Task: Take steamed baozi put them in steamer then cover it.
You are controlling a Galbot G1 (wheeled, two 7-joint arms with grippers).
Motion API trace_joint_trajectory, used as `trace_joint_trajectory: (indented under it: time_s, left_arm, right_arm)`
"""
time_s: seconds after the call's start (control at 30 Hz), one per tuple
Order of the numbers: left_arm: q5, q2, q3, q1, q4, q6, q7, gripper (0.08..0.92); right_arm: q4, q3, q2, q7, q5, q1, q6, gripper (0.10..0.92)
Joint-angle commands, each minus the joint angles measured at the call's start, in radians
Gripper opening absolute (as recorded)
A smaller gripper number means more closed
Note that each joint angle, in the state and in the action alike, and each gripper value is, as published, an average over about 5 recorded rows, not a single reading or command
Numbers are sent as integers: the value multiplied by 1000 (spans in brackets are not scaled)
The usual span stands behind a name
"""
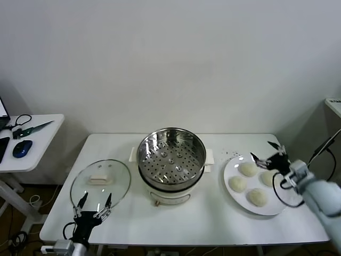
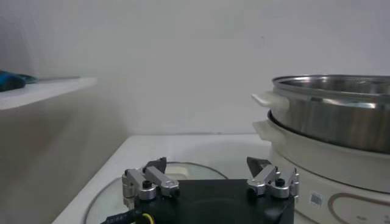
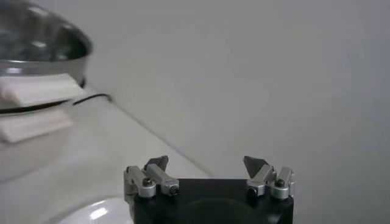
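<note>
Baozi (image 1: 248,169), 4 of them, sit on a plate (image 1: 232,170) right of the steamer (image 1: 171,159). Left of the steamer lies the cover (image 1: 100,183). Right gripper (image 1: 268,153) hovers over the plate, jaws wide; left gripper (image 1: 95,202) hangs at the cover's near edge, jaws wide.

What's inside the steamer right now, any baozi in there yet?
Inside the steamer only its perforated tray shows, with no buns on it. All four baozi sit on the white plate. Whatever lies below the tray is hidden.
</note>
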Motion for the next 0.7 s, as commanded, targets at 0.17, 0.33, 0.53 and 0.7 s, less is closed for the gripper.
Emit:
trace_joint_trajectory:
  time_s: [0.17,0.33,0.53,0.7]
  left_arm:
    - [6,-4,9,4,0,-6,13,823]
    - [7,-8,8,-2,2,-5,17,823]
    - [5,-11,3,-5,9,-5,19,823]
    - [4,-13,-2,-3,12,-5,21,823]
  right_arm:
    - [-438,-1420,-73,-699,-187,1375,284,823]
    - [-500,-1427,8,-664,-138,1303,235,823]
    - [-570,-1267,82,-607,-181,1113,167,823]
    - [-642,-1171,139,-589,-221,987,147,823]
